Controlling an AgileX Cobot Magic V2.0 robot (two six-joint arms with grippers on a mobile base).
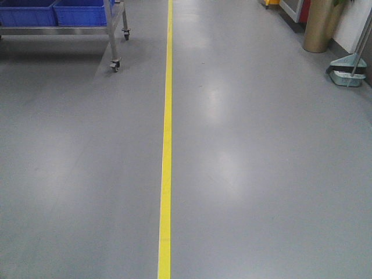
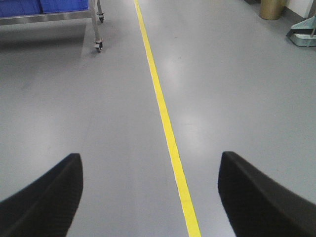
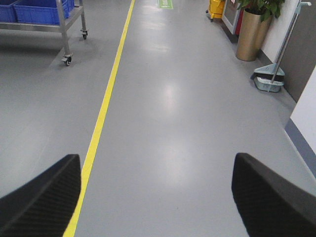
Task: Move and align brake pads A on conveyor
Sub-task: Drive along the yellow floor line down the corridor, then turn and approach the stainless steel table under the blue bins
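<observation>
Grey floor [image 1: 261, 174] with a yellow line [image 1: 167, 145] fills the front view. At far left a steel trolley [image 1: 113, 35] carries blue bins [image 1: 52, 11], their contents hidden. In the left wrist view the left gripper [image 2: 149, 168] is spread wide and empty, and the line runs between its fingers. In the right wrist view the right gripper [image 3: 157, 165] is likewise released and empty. A potted plant [image 3: 252, 29] and a dustpan [image 3: 269, 79] stand ahead-right of it. The brake pads A and the conveyor appear in no view.

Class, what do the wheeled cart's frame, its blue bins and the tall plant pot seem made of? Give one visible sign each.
Cart frame: probably steel, silvery sheen. Blue bins: likely plastic, uniform colour, moulded rims. Plant pot: gold metallic finish; material underneath unclear.
</observation>
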